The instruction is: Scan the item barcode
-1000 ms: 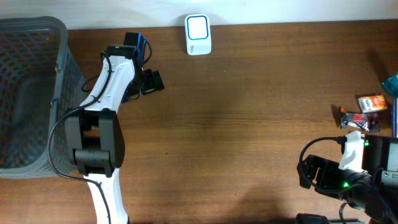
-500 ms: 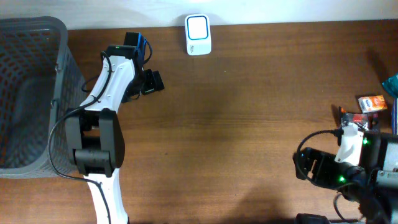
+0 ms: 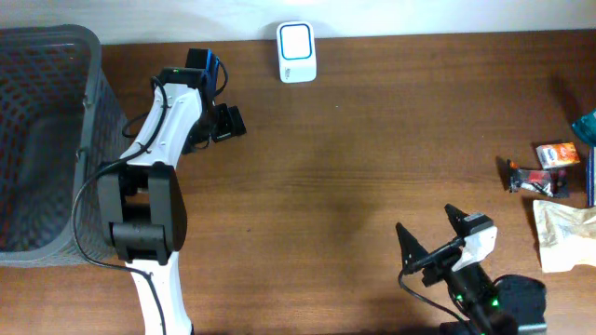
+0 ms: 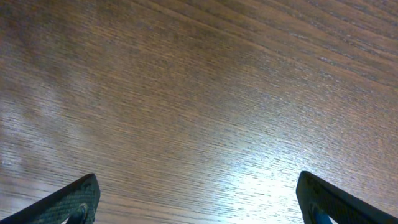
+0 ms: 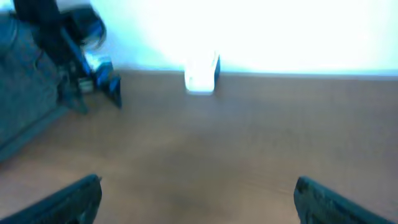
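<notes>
Looking down on one wooden table (image 3: pixel 354 167), one grey mesh basket (image 3: pixel 88 56) sitting at its left edge. Counting two arms: left gripper (image 3: pixel 228 123) reaching toward the far-left corner, jaws gaping over bare wood, holding nothing; right gripper (image 3: pixel 426 223) hovering by the near edge, facing the far edge, equally wide, empty. Spotting one cream pouch (image 3: pixel 568 237) lying at the right edge, one white scanner (image 3: pixel 296 51) standing at the far edge, one black-red packet (image 3: pixel 535 179) and one orange box (image 3: pixel 556 154) lying beside the pouch, print too small for reading.
</notes>
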`<state>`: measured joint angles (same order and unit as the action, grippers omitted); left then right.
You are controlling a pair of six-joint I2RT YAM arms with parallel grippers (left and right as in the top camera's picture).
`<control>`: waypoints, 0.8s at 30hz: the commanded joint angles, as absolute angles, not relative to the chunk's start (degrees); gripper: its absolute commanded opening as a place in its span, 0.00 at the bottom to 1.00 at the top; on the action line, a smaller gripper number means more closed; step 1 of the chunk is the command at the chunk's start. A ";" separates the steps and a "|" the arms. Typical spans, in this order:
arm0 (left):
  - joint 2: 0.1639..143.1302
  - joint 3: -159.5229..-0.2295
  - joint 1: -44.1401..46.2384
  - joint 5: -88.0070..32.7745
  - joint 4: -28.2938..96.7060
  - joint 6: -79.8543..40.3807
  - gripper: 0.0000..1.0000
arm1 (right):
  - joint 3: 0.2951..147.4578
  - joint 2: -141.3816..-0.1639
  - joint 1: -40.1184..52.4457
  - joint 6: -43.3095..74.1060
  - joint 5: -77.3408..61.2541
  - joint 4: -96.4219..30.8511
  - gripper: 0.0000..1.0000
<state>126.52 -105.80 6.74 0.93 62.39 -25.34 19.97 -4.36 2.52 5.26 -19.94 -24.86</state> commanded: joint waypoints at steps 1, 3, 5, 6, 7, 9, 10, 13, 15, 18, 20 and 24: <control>124.81 -105.60 6.98 1.32 62.43 -25.21 0.99 | 12.75 -0.16 2.94 4.71 -20.10 -17.93 0.99; 124.81 -105.60 6.98 1.32 62.46 -25.21 0.99 | 10.28 -0.19 2.94 4.71 -18.65 -14.94 0.99; 124.81 -105.60 6.98 1.32 62.46 -25.21 0.99 | 8.64 -0.19 2.94 4.71 -16.60 -12.99 0.99; 124.81 -105.60 6.98 1.32 62.46 -25.21 0.99 | 7.20 -0.19 2.94 4.71 -14.87 -10.87 0.98; 124.81 -105.60 6.98 1.32 62.43 -25.21 0.99 | 6.52 -0.19 2.94 4.69 -14.04 -9.91 0.99; 124.81 -105.60 6.98 1.32 62.46 -25.21 0.99 | 4.73 -0.19 2.94 4.69 -12.47 -7.29 0.99; 124.81 -105.60 6.98 1.32 62.46 -25.21 0.99 | 3.86 -0.19 2.94 4.71 -11.97 -6.07 0.99; 124.81 -105.60 6.98 1.32 62.43 -25.21 0.99 | 0.21 -0.19 2.94 4.95 -12.05 -0.19 0.99; 124.81 -105.60 6.98 1.32 62.46 -25.21 0.99 | 0.32 -0.19 2.92 4.86 -11.77 -0.60 0.99; 124.81 -105.60 6.98 1.32 62.46 -25.21 0.99 | 0.32 -0.19 2.92 4.69 -10.55 -1.98 0.99; 124.81 -105.60 6.98 1.32 62.46 -25.21 0.99 | 0.32 -0.19 2.92 4.69 -9.19 -3.70 0.99; 124.81 -105.60 6.98 1.32 62.46 -25.21 0.99 | 0.32 -0.19 2.83 4.69 -8.32 -3.66 0.99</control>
